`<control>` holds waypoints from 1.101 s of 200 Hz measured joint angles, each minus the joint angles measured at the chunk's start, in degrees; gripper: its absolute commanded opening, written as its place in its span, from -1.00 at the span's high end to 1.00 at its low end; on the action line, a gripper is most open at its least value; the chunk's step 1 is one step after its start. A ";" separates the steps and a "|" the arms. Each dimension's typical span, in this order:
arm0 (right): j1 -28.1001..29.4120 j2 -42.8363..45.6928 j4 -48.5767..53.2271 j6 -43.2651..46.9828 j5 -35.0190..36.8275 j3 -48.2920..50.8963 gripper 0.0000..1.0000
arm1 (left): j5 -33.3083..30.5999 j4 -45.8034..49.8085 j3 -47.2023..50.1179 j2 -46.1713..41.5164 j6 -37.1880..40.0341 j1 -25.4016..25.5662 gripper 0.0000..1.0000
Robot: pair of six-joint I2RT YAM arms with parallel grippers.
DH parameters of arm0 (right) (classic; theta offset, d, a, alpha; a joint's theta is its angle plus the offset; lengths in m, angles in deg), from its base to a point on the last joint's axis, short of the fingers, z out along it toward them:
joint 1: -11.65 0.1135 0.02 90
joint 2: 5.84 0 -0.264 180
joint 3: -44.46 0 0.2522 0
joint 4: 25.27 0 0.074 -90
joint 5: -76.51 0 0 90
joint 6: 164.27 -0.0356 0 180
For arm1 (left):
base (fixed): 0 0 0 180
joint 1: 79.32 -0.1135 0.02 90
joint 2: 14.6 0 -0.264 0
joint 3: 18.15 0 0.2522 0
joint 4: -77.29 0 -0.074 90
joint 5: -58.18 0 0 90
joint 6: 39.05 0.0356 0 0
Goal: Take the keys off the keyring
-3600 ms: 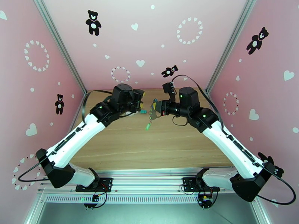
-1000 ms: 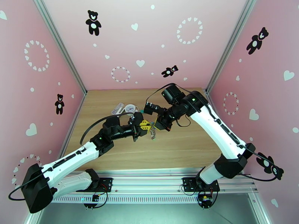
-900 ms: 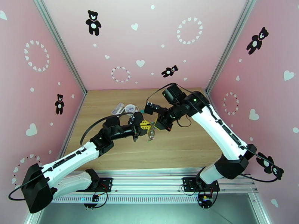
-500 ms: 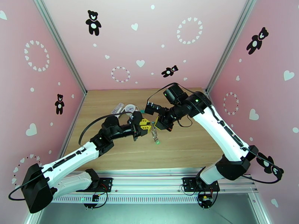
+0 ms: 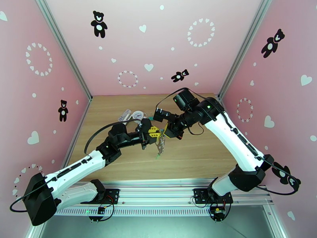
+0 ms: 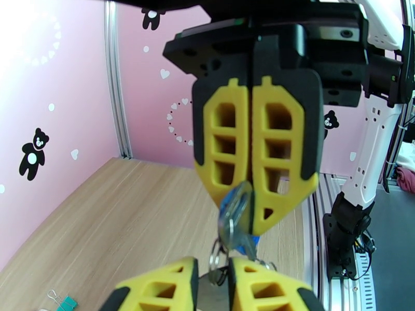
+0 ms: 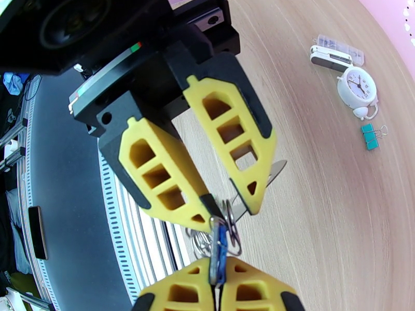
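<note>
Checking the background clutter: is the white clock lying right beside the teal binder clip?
Yes, the right wrist view shows the white clock just above the teal binder clip on the table.
</note>
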 measured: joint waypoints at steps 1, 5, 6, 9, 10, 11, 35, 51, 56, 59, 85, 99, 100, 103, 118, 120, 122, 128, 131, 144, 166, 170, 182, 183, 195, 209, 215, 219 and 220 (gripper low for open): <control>0.00 0.00 0.02 -0.02 0.00 -0.02 1.00 | -0.02 0.00 0.00 0.00 0.00 0.00 0.66; 0.00 0.00 0.00 -0.02 0.02 0.00 1.00 | 0.00 -0.04 0.00 0.00 -0.07 0.00 0.67; 0.02 0.00 0.00 -0.02 0.02 -0.02 1.00 | 0.00 -0.07 0.00 0.00 -0.02 0.00 0.67; 0.00 0.00 0.02 -0.02 0.09 0.00 1.00 | 0.00 -0.17 0.00 0.00 0.07 0.00 0.68; 0.00 0.02 0.02 -0.02 0.07 -0.02 1.00 | 0.00 -0.17 0.00 0.00 0.00 0.00 0.68; 0.00 0.00 0.00 -0.04 0.11 0.00 1.00 | 0.00 -0.20 0.00 0.00 -0.09 0.00 0.69; 0.00 0.04 -0.02 -0.02 0.04 0.00 1.00 | -0.04 -0.87 0.00 0.00 0.00 0.00 0.85; 0.00 0.11 -0.02 -0.07 0.04 0.00 1.00 | -0.04 -1.03 0.00 0.00 -0.04 0.00 0.89; 0.00 0.13 -0.02 -0.09 0.02 0.00 1.00 | -0.04 -1.07 0.00 0.00 -0.04 0.00 0.92; 0.00 0.17 -0.02 -0.15 0.04 0.00 1.00 | -0.04 -1.14 0.00 0.00 -0.02 0.00 0.93; 0.00 0.70 -0.46 -0.74 -0.02 0.63 1.00 | -0.44 -1.18 0.00 -0.11 0.20 0.00 1.00; 0.00 1.36 -0.83 -1.57 -0.04 1.44 0.84 | -0.92 -1.09 0.00 -0.35 0.42 0.00 1.00; 0.00 1.40 -0.87 -1.62 -0.04 1.49 0.83 | -0.96 -1.07 0.00 -0.37 0.42 0.00 1.00; 0.00 1.57 -1.03 -1.64 -0.04 1.70 0.80 | -1.14 -1.05 0.00 -0.44 0.46 0.00 1.00; -0.11 2.54 -1.60 -2.82 -0.46 2.69 0.61 | -1.75 -0.98 0.00 -1.11 0.98 0.00 1.00; -0.15 2.64 -1.68 -3.28 -0.61 2.84 0.59 | -1.81 -0.98 0.00 -1.22 1.07 0.00 1.00; -0.28 2.84 -1.86 -3.08 -0.81 3.02 0.56 | -1.92 -0.98 0.00 -1.31 1.09 0.00 1.00; -0.55 3.30 -2.19 -3.93 -1.55 3.45 0.49 | -2.14 -0.98 0.00 -1.55 1.29 0.00 1.00; -0.70 3.63 -2.56 -4.17 -1.99 3.80 0.44 | -2.25 -0.98 0.00 -1.62 1.31 0.00 1.00; -1.68 5.29 -4.22 -6.29 -4.63 5.64 0.28 | -3.04 -0.98 0.00 -1.77 1.70 0.00 1.00; -3.67 8.04 -7.76 -11.43 -9.01 8.66 0.12 | -3.30 -0.87 0.00 -1.77 1.95 0.07 1.00; -4.11 8.41 -8.44 -12.28 -9.90 9.09 0.11 | -3.32 -0.87 0.00 -1.77 1.95 0.07 1.00; -5.46 9.75 -11.41 -16.13 -12.85 10.84 0.05 | -3.32 -0.87 0.00 -1.77 2.14 0.26 1.00; -5.55 9.84 -11.76 -16.28 -13.09 10.99 0.05 | -3.32 -0.87 0.00 -1.77 2.14 0.26 1.00; -7.08 11.56 -15.80 -20.74 -15.98 13.81 -0.03 | -3.30 -0.92 0.00 -1.77 2.16 0.37 1.00; -9.14 13.90 -20.74 -25.75 -18.43 17.84 -0.11 | -3.30 -0.96 0.00 -1.77 2.19 0.37 1.00; -9.88 14.80 -22.64 -28.09 -18.88 19.45 -0.14 | -3.30 -0.98 0.00 -1.77 2.25 0.37 1.00; -10.32 15.37 -24.13 -29.46 -19.28 20.59 -0.14 | -3.32 -0.96 0.00 -1.77 2.32 0.37 1.00; -10.40 15.45 -24.33 -29.79 -19.30 20.76 -0.14 | -3.32 -0.96 0.00 -1.77 2.32 0.37 1.00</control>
